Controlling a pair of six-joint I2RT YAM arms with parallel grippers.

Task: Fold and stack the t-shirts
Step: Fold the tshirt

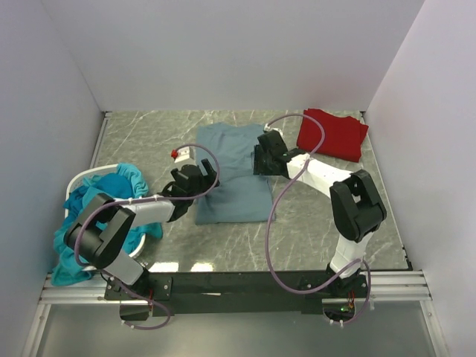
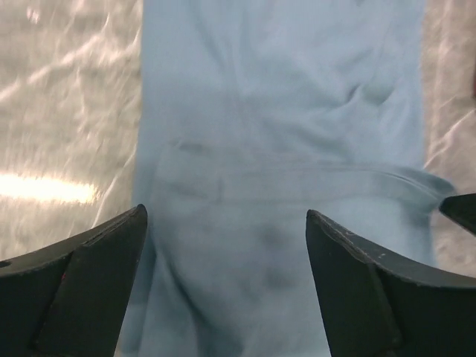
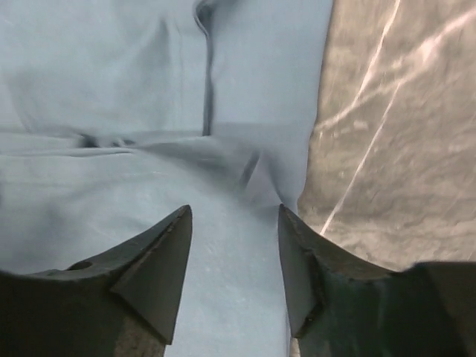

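Note:
A dusty slate-blue t-shirt (image 1: 234, 178) lies flat in the middle of the table, its sides folded in to make a long strip. My left gripper (image 1: 208, 177) hovers at its left edge, jaws wide open over the cloth (image 2: 282, 149) and holding nothing. My right gripper (image 1: 260, 165) is at the shirt's right edge, jaws partly open above the cloth (image 3: 149, 111) with nothing between them. A folded red t-shirt (image 1: 332, 134) rests at the back right. Teal t-shirts (image 1: 111, 190) are heaped in the basket on the left.
The white basket (image 1: 89, 177) stands at the left edge, with teal cloth spilling over its near side. White walls close off the marble-patterned table (image 1: 335, 216) at the back and on both sides. Purple cables loop above the arms.

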